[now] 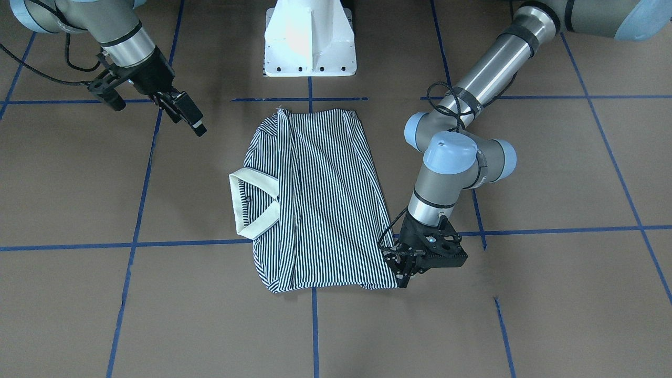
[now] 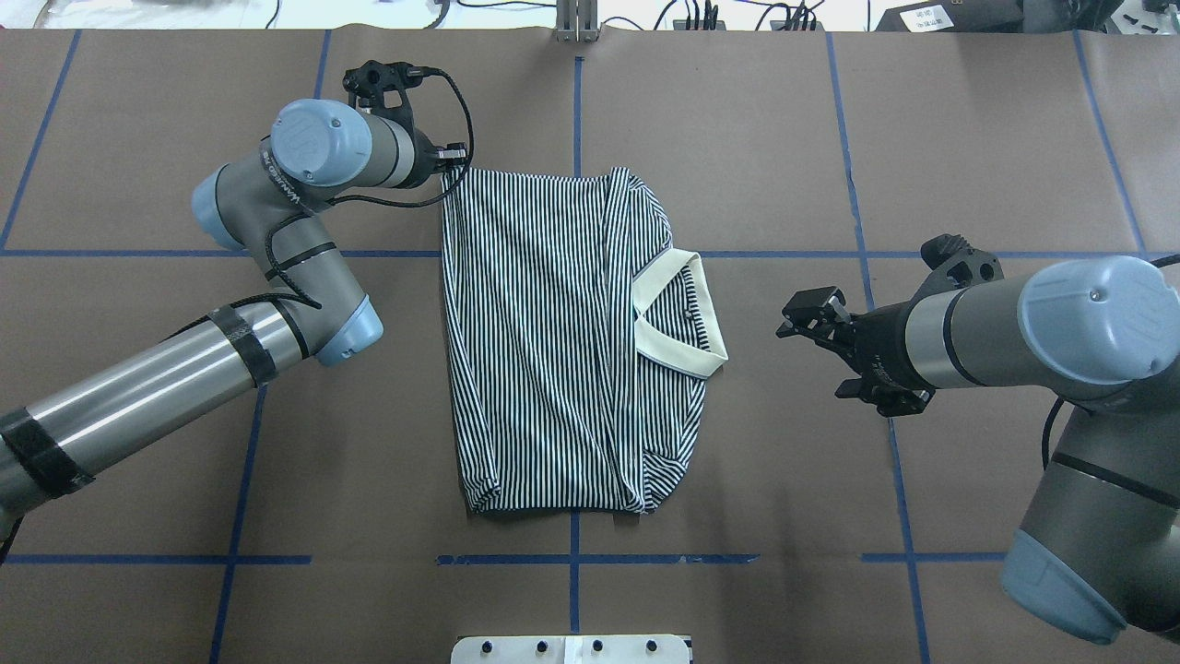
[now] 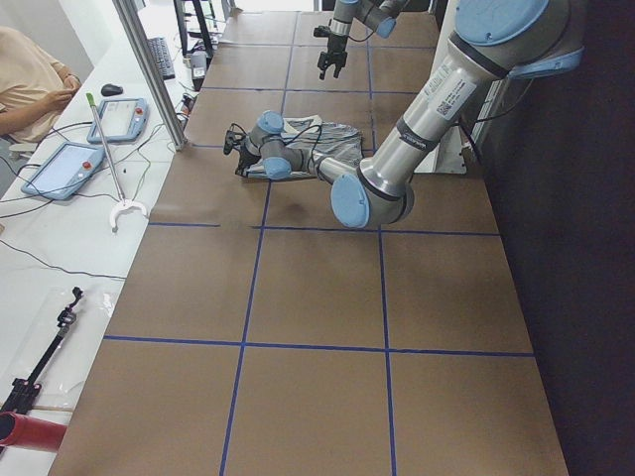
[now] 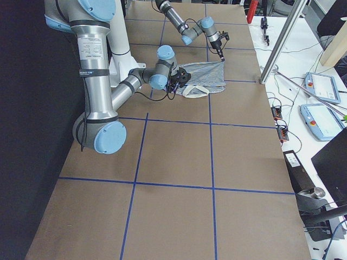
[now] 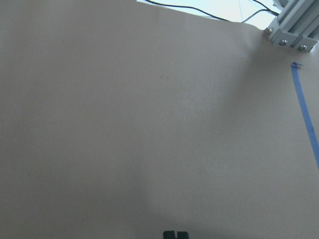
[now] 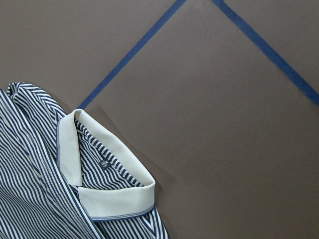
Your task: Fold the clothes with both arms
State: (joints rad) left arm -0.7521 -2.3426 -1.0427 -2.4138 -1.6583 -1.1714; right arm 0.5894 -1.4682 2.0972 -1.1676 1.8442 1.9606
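- Polo shirt (image 2: 544, 341): folded to a rough oblong and lying flat on the table (image 2: 968, 138), between the two hands. Its cream collar (image 2: 678, 318) is turned toward the right hand, its hem toward the left.
- White pedestal base (image 1: 310, 39): stands just on the robot's side of the shirt.
- Right hand (image 2: 825, 355): fingers spread wide and holding nothing. It hangs over bare table beside the collar, apart from it.
- Left hand (image 1: 404, 273): pointed down at the shirt's far hem corner, right at the cloth. Whether it grips the corner cannot be told.
- Table surface: matt brown sheeting, marked into large squares by blue tape lines (image 2: 573, 558).
- Beyond the left hand, the table ends at an aluminium post (image 3: 149, 69), with cables (image 2: 701, 14) running along the far edge.
- Past that edge is a white bench (image 3: 40, 258) carrying two tablet-like controllers (image 3: 60, 169). A seated person (image 3: 25, 84) is partly in view there.
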